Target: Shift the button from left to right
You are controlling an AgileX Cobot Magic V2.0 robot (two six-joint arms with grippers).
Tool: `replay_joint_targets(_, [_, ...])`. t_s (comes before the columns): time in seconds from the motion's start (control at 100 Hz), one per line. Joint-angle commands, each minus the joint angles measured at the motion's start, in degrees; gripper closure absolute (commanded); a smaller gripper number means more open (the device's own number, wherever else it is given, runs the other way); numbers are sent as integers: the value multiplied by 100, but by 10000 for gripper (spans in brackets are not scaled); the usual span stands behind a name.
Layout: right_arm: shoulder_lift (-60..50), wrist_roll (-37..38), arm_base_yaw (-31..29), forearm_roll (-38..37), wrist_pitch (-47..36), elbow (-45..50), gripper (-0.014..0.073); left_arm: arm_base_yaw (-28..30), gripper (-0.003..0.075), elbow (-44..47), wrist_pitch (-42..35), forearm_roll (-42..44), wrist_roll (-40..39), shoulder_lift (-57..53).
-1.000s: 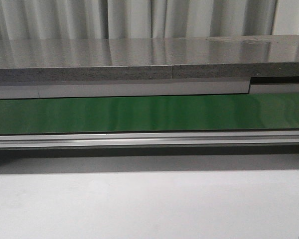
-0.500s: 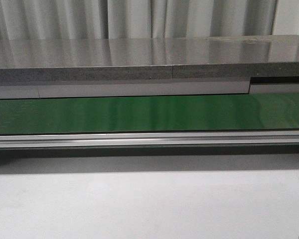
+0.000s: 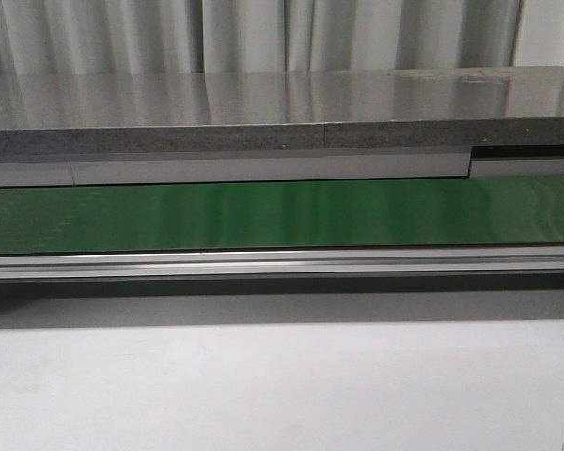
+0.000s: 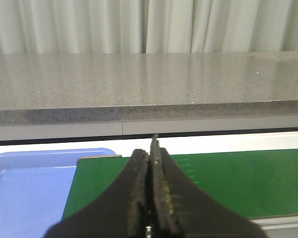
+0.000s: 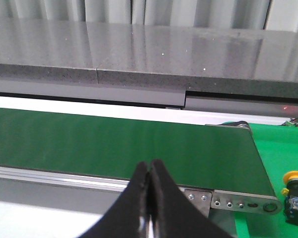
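Both end effectors are pressed shut on nothing: the left end effector (image 4: 150, 148) shows its two dark fingers closed flat together in the left wrist view, and the right end effector (image 5: 149, 166) shows the same in the right wrist view; neither arm appears in the front view.

Below the left end effector lies the green belt (image 4: 213, 183), with a blue tray (image 4: 25, 188) just beside its left end; the tray's visible part holds nothing; a grey stone ledge (image 4: 149, 84) runs along the far side, with pale curtains (image 4: 89, 25) behind it.

Past the right end of the belt, the right wrist view shows the button (image 5: 294, 191), its yellow round head on a dark body, resting on a brighter green surface (image 5: 268, 148) near the metal end bracket (image 5: 238, 203) of the belt frame; it is cut by the picture's edge, so its exact footing cannot be told.

In the front view the belt (image 3: 282, 214) is bare along its whole visible length, and the white tabletop (image 3: 282, 385) in front shows nothing on it.

Judging from this, the button already sits at the right end and apart from both end effectors; the move looks finished or very nearly so; what may remain is for the arms to rest clear, though whether more buttons are due cannot be told.
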Motion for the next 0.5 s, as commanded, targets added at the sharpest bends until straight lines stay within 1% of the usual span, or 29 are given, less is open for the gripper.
replay_joint_targets(0.0, [-359, 4, 19, -53, -556, 56, 660, -40, 741, -148, -470, -50, -19, 59])
replay_joint_targets(0.08, [-701, 4, 19, -53, -570, 223, 660, -40, 741, -148, -470, -50, -19, 59])
replay_joint_targets(0.38, [-640, 10, 19, -46, -1100, 733, 660, -40, 741, -148, -470, -50, -19, 59])
replay_joint_targets(0.49, [-640, 10, 19, -46, -1032, 724, 660, -40, 741, -148, -470, -50, -19, 59])
